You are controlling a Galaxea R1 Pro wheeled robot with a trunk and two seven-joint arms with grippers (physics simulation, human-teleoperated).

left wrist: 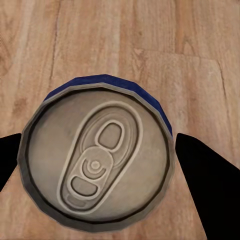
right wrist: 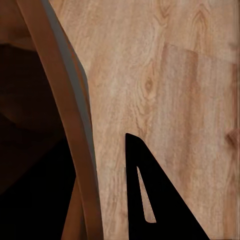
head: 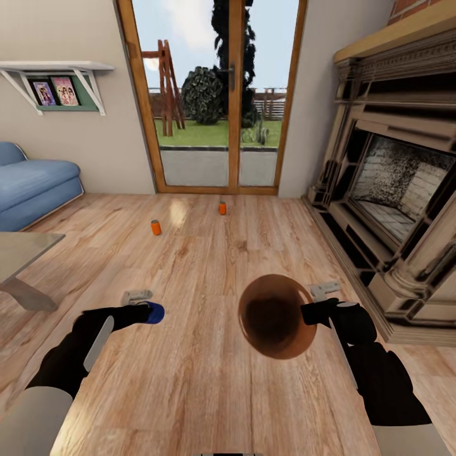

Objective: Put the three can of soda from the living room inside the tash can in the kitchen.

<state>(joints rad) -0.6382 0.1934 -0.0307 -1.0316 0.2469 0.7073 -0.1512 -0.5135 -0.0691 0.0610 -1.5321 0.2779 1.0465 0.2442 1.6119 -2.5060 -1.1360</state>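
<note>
Left gripper (head: 149,311) grips blue can (head: 154,312); right gripper (head: 310,311) clamps bin rim (head: 303,303).

Blue can (head: 154,312) held, orange cans (head: 156,227) on floor, bin (head: 277,316) held

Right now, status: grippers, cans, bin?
Left gripper shut on blue can. Right gripper shut on trash can rim, held over the floor. Two orange cans upright on floor ahead by glass doors. Path clear.

Both arms are looking matte black with pale grey-white upper sleeves; left end effector (head: 149,313) and right end effector (head: 311,313) are showing black fingers.
</note>
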